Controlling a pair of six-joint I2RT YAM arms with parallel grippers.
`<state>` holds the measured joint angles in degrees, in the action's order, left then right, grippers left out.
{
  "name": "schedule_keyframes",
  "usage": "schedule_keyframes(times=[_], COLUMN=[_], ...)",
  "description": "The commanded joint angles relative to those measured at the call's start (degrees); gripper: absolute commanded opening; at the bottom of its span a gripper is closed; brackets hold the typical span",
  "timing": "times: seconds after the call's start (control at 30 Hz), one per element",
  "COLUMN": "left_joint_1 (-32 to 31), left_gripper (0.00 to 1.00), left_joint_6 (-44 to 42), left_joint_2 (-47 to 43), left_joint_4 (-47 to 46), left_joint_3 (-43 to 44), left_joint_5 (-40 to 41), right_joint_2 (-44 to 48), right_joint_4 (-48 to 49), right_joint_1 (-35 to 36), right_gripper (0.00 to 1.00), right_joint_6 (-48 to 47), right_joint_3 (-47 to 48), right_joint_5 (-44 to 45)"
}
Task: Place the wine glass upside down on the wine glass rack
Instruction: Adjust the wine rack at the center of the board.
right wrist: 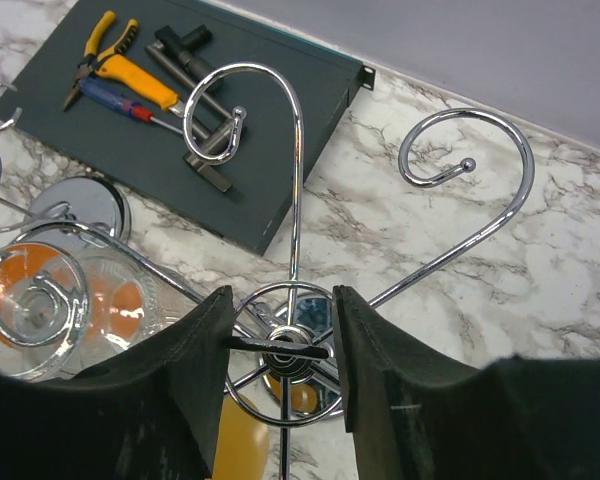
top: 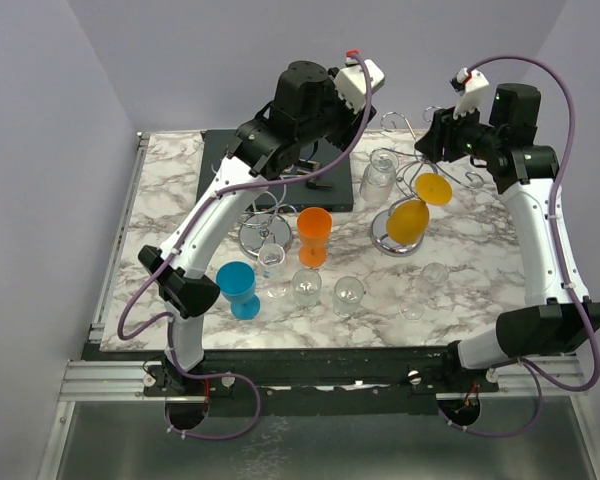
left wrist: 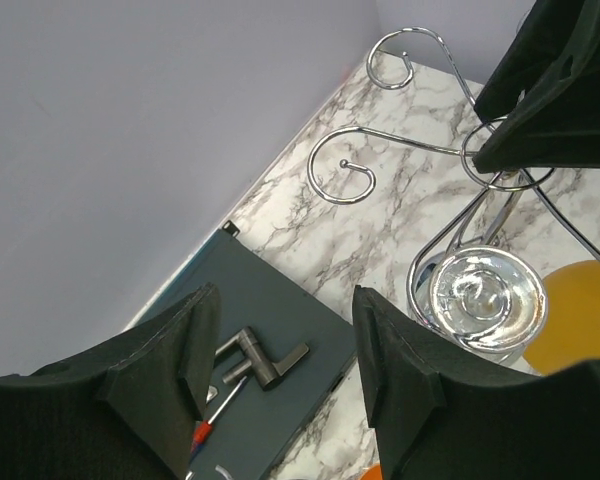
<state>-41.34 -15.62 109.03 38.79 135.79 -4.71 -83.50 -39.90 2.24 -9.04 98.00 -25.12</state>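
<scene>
Left gripper [left wrist: 285, 300]: jaws spread wide with nothing between them, just hanging in the air over the dark grey mat [right wrist: 280, 125] at the back of the desk [top: 480, 290].

Right gripper [right wrist: 280, 295]: jaws about half open and empty, sitting on either side of the round hub at the top of the rack [right wrist: 297, 200]. Can't tell if the black pads actually touch the wire.

The wine glass [left wrist: 485, 295] is already on the rack, hanging bowl-down from one of the arms on the side nearer the left arm. Its round foot faces up with a wire curl across it. It's clear, smooth glass and very shiny.

The rack is thin chrome rod, with arms fanning out from the hub and ending in spiral hooks with little ball tips. One yellow glass hangs on the near side.

The desk has a white and grey marble look. The mat is matte, with yellow-handled pliers [right wrist: 130, 70] on it. An orange cup [top: 315, 232] and a blue cup [top: 238, 285] stand nearer the arm bases.
</scene>
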Motion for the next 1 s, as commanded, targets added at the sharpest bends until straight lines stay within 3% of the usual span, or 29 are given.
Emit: schedule_keyframes(times=[0.0, 0.53, 0.77, 0.97], left_joint_1=[0.5, 0.8, 0.8, 0.8], left_gripper=[0.60, 0.59, 0.59, 0.59], left_joint_6=[-0.1, -0.6, 0.2, 0.4], left_joint_2=[3.0, 11.0, 10.6, 8.8], left_joint_4=[0.0, 0.0, -1.0, -1.5], left_joint_3=[2.2, 8.2, 10.1, 9.4], left_joint_5=[-1.2, -1.0, -0.5, -0.2], right_joint_2=[-1.2, 2.7, 5.8, 5.3], right_joint_4=[0.8, 8.2, 16.3, 18.7], right_joint_1=[-0.3, -0.3, -0.4, -0.3], right_gripper=[0.45, 0.02, 0.01, 0.00], right_joint_6=[-0.9, -0.1, 4.6, 7.7], right_joint_3=[1.4, -4.1, -9.3, -6.9], right_joint_5=[-2.8, 1.5, 6.6, 11.7])
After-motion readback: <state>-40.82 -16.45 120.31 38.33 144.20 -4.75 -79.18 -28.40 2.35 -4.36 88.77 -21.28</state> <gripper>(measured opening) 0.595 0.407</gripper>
